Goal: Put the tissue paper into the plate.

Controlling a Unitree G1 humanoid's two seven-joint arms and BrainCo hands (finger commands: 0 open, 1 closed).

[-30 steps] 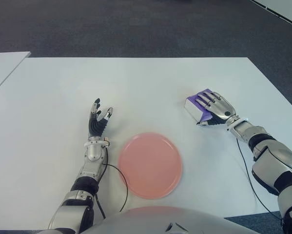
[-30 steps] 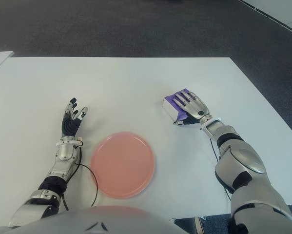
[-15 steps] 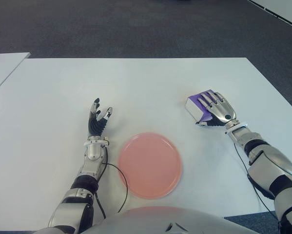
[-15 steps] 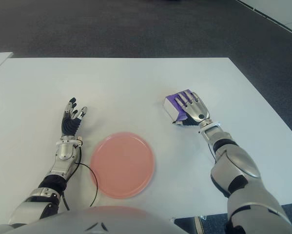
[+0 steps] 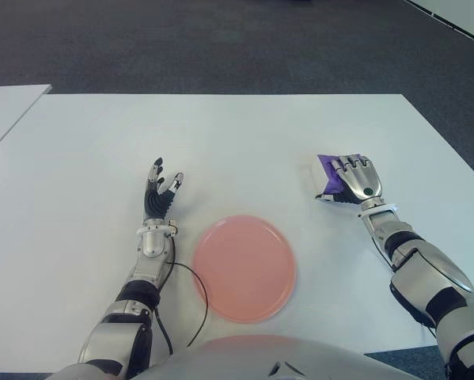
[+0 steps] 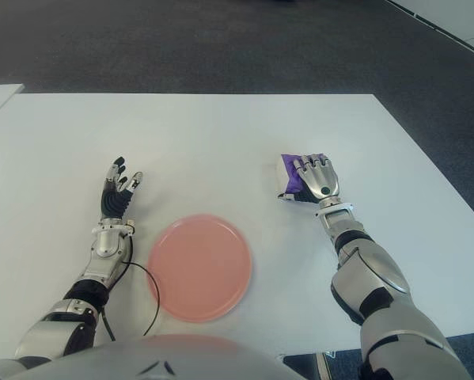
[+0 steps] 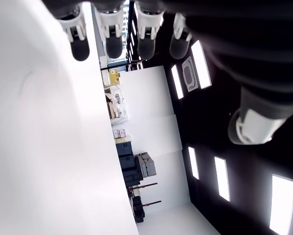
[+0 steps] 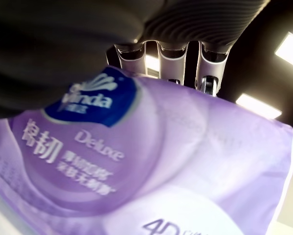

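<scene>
On the white table [image 5: 244, 142], the pink plate [image 5: 244, 267] lies lower centre, so the right hand [image 5: 357, 176], closing around the purple tissue pack [image 5: 326, 168] at centre right, should lift it clear before crossing, while the left hand [image 5: 159, 194] shows unclenched left of the plate.

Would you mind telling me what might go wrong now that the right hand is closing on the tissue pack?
1. The right hand is still closing on the purple tissue pack; the soft wrapper may slip from the fingers during the carry.
2. The pink plate is shallow and lies just in front of the robot, so a release from high up could let the pack slide over its rim.
3. The open left hand shows left of the plate; overshooting could bump it.
</scene>
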